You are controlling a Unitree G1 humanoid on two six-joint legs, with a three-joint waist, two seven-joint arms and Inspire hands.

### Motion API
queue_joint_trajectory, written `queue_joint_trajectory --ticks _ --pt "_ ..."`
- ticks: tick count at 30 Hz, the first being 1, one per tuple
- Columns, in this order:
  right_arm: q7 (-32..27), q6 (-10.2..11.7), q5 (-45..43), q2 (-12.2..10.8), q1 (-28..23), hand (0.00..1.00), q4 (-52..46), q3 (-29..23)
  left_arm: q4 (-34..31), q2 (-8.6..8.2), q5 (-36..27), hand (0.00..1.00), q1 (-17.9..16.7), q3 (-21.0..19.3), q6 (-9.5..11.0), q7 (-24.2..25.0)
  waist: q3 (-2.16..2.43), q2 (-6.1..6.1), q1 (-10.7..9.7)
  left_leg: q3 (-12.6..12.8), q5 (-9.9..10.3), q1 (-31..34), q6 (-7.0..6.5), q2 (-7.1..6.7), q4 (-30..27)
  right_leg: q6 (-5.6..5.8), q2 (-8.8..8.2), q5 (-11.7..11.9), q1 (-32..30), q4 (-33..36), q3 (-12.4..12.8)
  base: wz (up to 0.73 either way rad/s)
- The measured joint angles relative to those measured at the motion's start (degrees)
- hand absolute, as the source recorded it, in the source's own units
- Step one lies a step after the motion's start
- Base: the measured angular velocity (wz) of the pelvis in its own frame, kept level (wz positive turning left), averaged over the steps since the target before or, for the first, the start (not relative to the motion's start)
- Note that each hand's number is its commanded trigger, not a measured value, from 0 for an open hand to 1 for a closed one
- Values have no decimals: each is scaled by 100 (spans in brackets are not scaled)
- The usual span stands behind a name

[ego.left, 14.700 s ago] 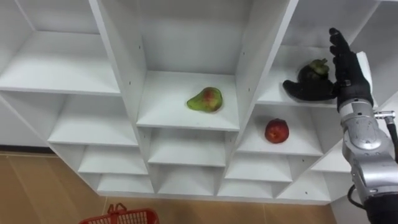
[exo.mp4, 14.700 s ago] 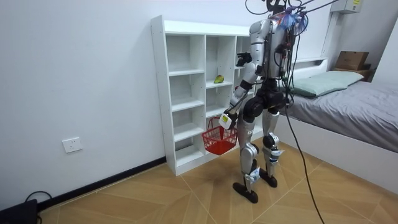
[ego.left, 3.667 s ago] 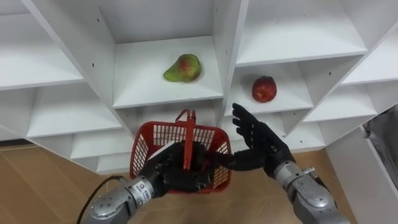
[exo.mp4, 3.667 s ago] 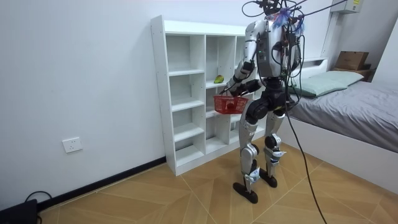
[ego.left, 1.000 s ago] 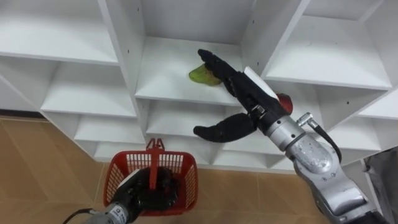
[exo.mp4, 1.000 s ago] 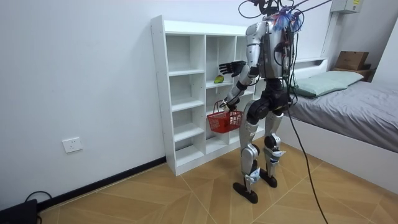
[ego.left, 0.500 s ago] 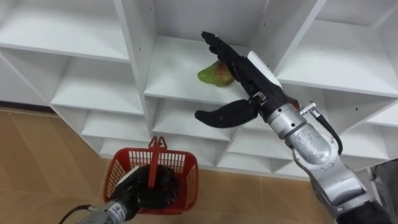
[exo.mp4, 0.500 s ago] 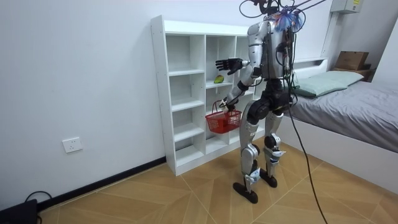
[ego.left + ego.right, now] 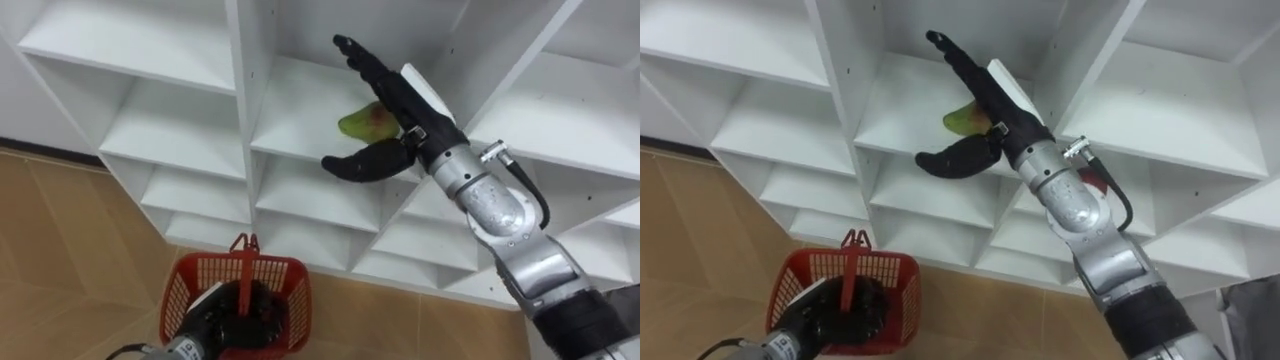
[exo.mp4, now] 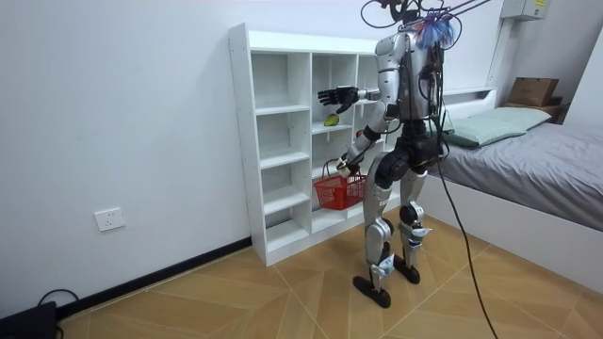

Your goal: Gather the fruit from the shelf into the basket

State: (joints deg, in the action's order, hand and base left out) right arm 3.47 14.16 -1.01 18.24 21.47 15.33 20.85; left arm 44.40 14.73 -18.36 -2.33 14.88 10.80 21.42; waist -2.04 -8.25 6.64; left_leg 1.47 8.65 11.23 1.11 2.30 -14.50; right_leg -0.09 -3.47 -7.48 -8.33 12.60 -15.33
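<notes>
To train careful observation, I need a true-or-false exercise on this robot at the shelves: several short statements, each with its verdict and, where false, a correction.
1. The right hand is open and reaches into the shelf unit at the pear. True.
2. The pear lies in the red basket. False: it lies on a shelf, right by the right hand.
3. The left hand holds the red basket by its handle. True.
4. The red basket stands on the floor. False: it hangs in the air from the left hand, in front of the shelf unit.
</notes>
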Motion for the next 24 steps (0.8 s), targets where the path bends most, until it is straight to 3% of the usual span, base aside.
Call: queue_joint_trajectory --ticks 6,14,18,24 --pt "-110 -65 -726 -2 180 0 336 -3 0 -7 45 100 0 -3 -207 73 2 -4 113 -44 0 58 1 2 -25 -1 1 0 -31 15 -54 3" --pt "-370 -53 -936 58 673 0 953 -23 -2 30 164 100 24 -25 -208 177 3 -105 133 -86 -1 110 1 -2 -96 -2 -9 2 -14 20 -110 4" --pt "-413 -70 -924 70 754 0 1318 -29 -1 102 236 100 26 -29 -211 177 -27 -206 137 -105 -1 132 1 -4 -118 -3 -8 2 -8 18 -119 1" --pt "-491 -186 -934 116 776 0 1383 -28 -2 150 237 100 49 -19 -225 150 -27 -210 148 -173 -1 234 2 -8 -126 -3 -7 2 -59 13 -190 6"
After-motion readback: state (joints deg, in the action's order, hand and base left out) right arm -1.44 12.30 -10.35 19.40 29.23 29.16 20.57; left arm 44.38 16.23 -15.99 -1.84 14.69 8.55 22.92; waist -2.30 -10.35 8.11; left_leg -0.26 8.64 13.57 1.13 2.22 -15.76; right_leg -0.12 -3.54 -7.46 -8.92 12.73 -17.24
